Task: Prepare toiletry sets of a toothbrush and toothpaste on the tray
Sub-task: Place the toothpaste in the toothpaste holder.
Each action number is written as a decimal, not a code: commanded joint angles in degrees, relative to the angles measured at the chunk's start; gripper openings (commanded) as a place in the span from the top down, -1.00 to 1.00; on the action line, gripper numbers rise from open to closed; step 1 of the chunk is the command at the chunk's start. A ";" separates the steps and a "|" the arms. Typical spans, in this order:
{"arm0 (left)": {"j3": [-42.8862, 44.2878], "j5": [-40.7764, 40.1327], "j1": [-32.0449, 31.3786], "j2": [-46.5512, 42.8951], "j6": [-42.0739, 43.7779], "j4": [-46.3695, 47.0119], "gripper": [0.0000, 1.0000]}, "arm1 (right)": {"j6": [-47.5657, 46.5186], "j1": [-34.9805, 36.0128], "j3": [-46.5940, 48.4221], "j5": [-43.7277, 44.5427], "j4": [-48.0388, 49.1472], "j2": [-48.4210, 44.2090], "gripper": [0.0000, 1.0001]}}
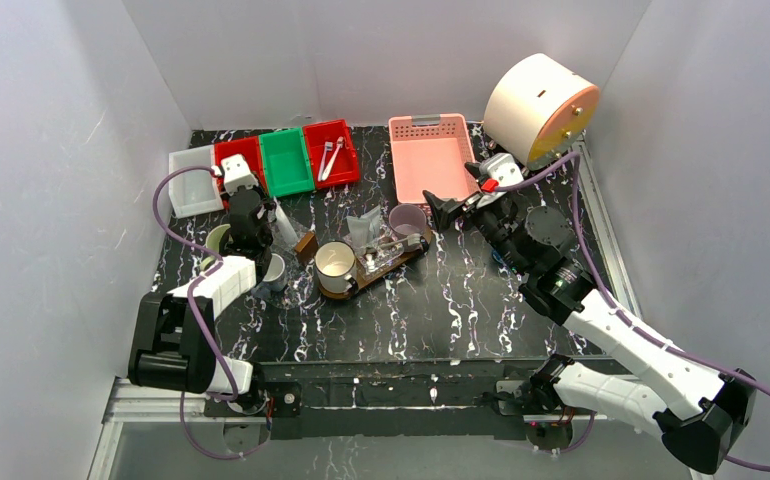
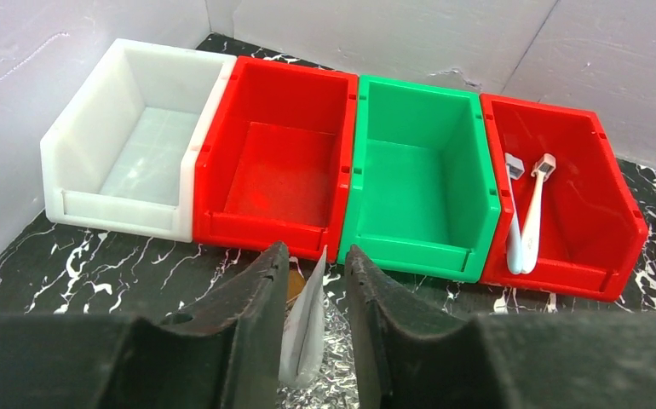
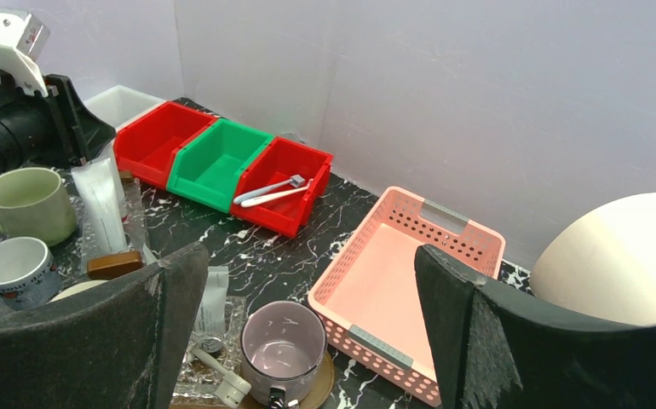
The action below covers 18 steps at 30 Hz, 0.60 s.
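Observation:
The dark-brown tray [image 1: 409, 252] carries a cream mug [image 1: 335, 262], a purple mug [image 3: 282, 349], a bagged white tube [image 3: 211, 298] and a toothbrush [image 3: 214, 379]. My left gripper [image 2: 318, 251] has its jaws nearly together around the crimped end of a white toothpaste tube [image 2: 307, 319] in a clear bag, which stands upright in front of the bins. Two more toothbrushes [image 2: 525, 217] lie in the right-hand red bin [image 2: 593, 170]. My right gripper [image 3: 312, 256] is wide open and holds nothing, above the purple mug and the pink basket's near edge.
A pink basket [image 1: 429, 155] sits at the back beside a large cream drum [image 1: 539, 108]. White [image 2: 129, 145], red [image 2: 278, 153] and green [image 2: 414, 170] bins are empty. A greenish mug [image 3: 26, 200], a small patterned mug [image 3: 14, 264] and a brown block [image 3: 113, 264] stand left of the tray.

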 commanded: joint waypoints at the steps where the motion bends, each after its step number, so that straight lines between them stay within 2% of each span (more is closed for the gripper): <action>1: -0.19 -0.05 0.04 -0.84 0.70 -2.60 0.34 | -0.17 0.01 -0.21 0.14 2.91 -1.31 -0.97; 12: 2.11 -0.65 0.04 -3.55 -0.20 -7.52 -0.15 | -0.17 0.01 -0.16 0.15 2.73 -0.79 -0.97; 18: 5.81 -1.65 0.04 -6.69 -0.38 -13.24 -0.33 | -0.10 0.01 -0.14 0.27 2.52 -1.06 -0.97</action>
